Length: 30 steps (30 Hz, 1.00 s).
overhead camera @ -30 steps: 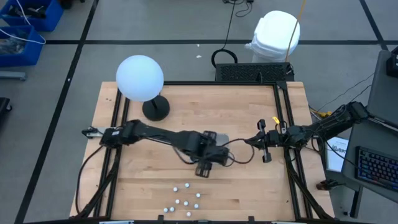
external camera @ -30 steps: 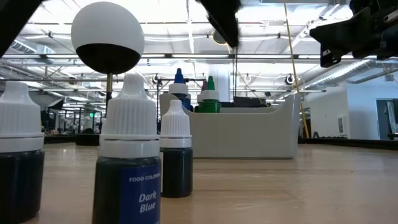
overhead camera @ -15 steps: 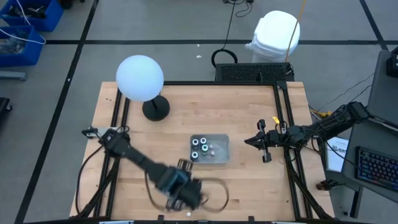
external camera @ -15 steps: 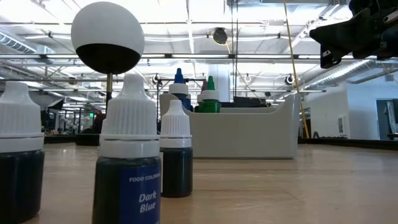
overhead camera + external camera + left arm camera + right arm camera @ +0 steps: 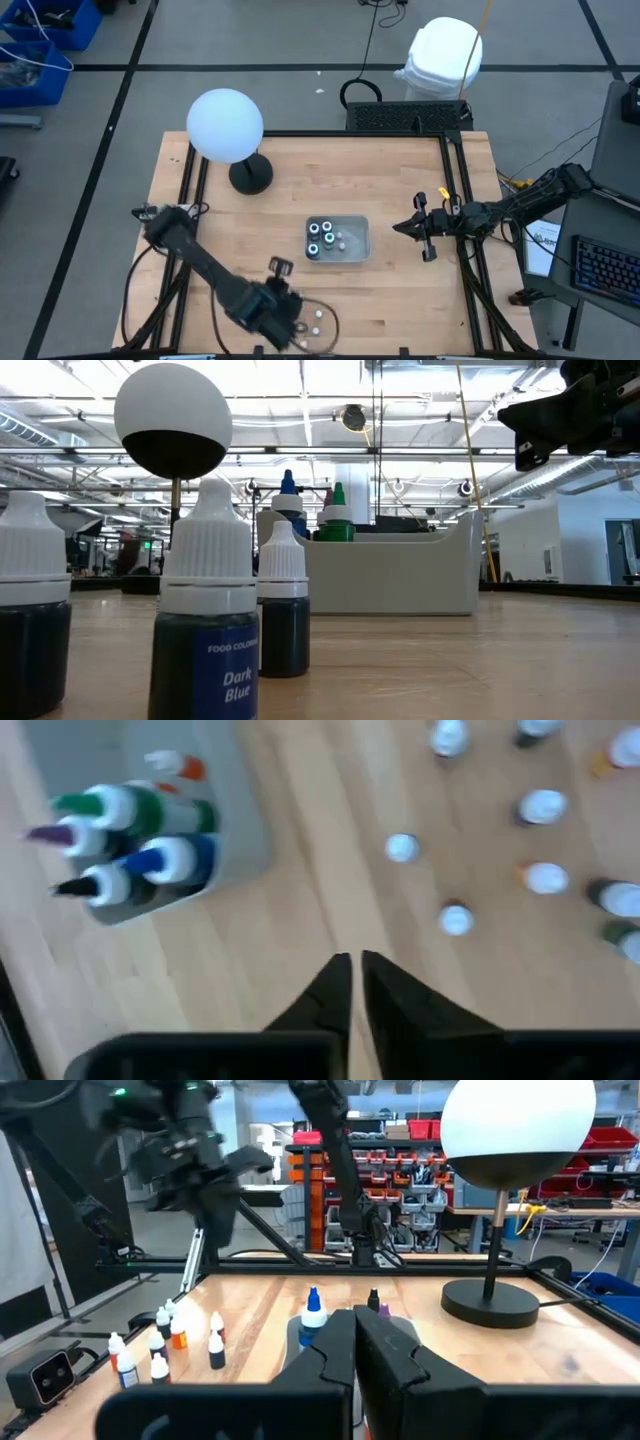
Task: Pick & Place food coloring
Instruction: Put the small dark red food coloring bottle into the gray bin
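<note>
Nearest your front edge: loose food coloring bottles (image 5: 318,313); left gripper (image 5: 283,330) above them, fingers nearly together, holding nothing. Step: reaching to pick; you must reopen first. Mid-table: tray (image 5: 357,240) with filed bottles. Far right: right gripper (image 5: 424,240), closed, empty.

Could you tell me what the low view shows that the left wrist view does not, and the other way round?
Only the low view shows the white globe lamp, the Dark Blue label on the nearest bottle, and the hall behind. Only the left wrist view shows the left gripper, its fingers nearly together with nothing between them, and loose bottles seen from above. Both show the tray with bottles standing inside.
</note>
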Motion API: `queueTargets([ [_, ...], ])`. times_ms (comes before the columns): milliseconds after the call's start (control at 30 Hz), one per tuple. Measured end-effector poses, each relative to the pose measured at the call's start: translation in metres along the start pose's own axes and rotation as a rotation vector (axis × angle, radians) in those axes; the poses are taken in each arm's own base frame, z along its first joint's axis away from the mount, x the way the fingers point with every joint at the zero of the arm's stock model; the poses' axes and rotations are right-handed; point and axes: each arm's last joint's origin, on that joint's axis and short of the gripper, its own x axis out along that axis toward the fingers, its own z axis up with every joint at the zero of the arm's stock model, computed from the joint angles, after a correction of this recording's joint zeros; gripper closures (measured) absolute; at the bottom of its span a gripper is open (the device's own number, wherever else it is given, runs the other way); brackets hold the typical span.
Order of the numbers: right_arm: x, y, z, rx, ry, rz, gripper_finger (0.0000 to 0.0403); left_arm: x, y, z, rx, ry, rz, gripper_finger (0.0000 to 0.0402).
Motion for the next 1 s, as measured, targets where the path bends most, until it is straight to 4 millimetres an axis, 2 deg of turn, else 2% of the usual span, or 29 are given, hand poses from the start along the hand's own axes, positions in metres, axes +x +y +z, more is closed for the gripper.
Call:
queueTargets([
  [100,0.0,0.0,0.0,0.007,0.0,0.0,0.0403,-0.005,0.021,-0.023,-0.079,-0.119,-0.031,0.0395],
  [233,0.0,0.0,0.0,0.003,0.002,0.0,0.0403,-0.004,0.041,-0.058,-0.215,-0.382,-0.163,0.0388],
  [500,0.0,0.0,-0.001,-0.022,0.008,-0.001,0.0403,0.032,0.043,-0.131,-0.434,-0.726,-0.322,0.0396],
  [633,0.0,0.0,-0.001,-0.022,0.008,-0.001,0.0403,0.051,0.037,-0.163,-0.351,-0.814,-0.245,0.0389],
  [767,0.0,0.0,-0.001,0.0,0.009,-0.002,0.0403,0.052,0.043,-0.184,-0.363,-0.993,-0.266,0.0397],
  [1000,0.0,0.0,-0.001,0.002,0.011,-0.004,0.0403,0.061,0.056,-0.226,-0.393,-1.126,-0.251,0.0397],
])
